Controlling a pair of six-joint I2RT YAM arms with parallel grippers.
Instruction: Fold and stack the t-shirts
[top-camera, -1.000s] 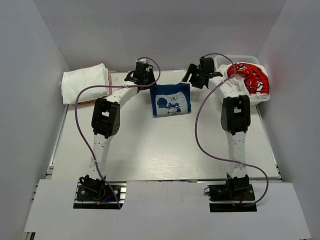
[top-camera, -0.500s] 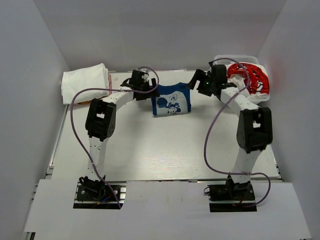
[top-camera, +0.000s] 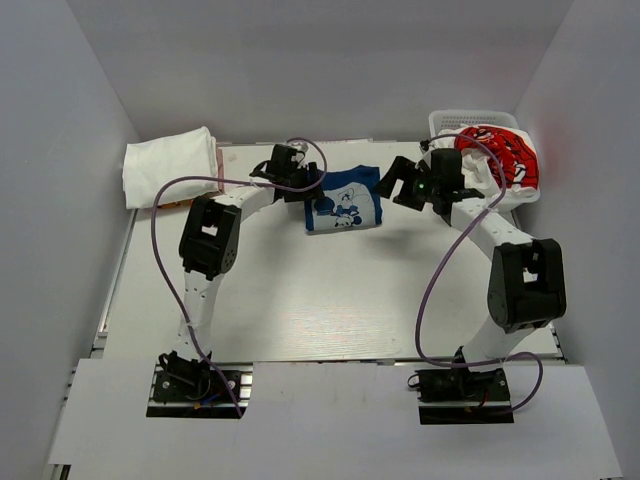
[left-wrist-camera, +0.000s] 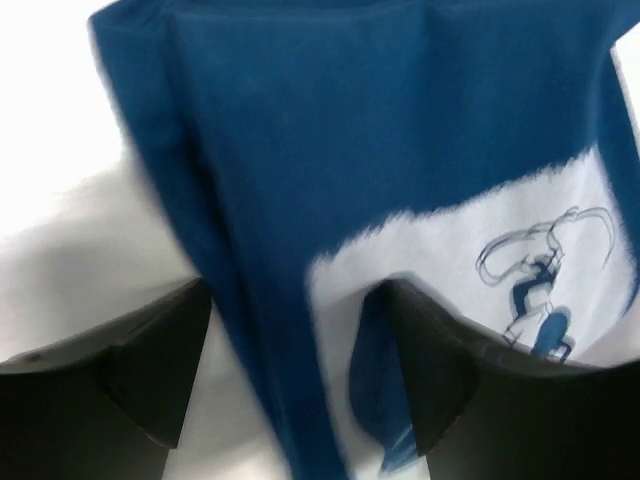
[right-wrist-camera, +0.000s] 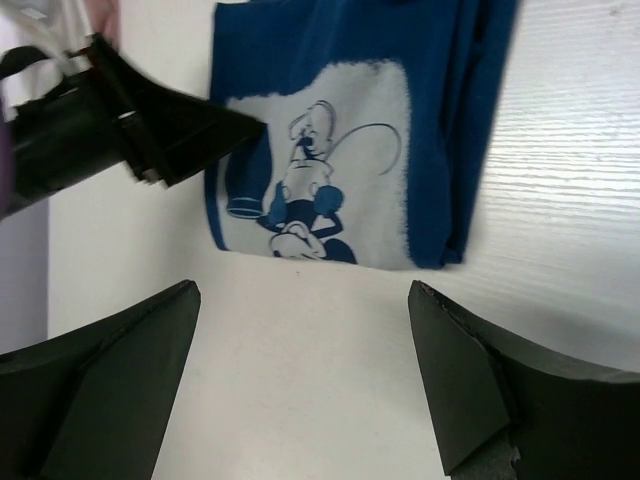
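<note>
The left arm has come down to the folded navy t-shirt (top-camera: 343, 200), which now lies between the wide-spread jaws of the left gripper (left-wrist-camera: 290, 400) and just ahead of the equally wide right gripper (right-wrist-camera: 300, 385), likely readying a two-handed pickup for stacking.

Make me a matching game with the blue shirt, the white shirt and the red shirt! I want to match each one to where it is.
Shirts:
1. blue t-shirt
2. white t-shirt
3. red t-shirt

Places:
A. folded up at the far left
B. bunched up in the white basket at the far right
C. lying on the table in the middle, picture side up

Right pairs: 1-C, 2-A, 3-B
</note>
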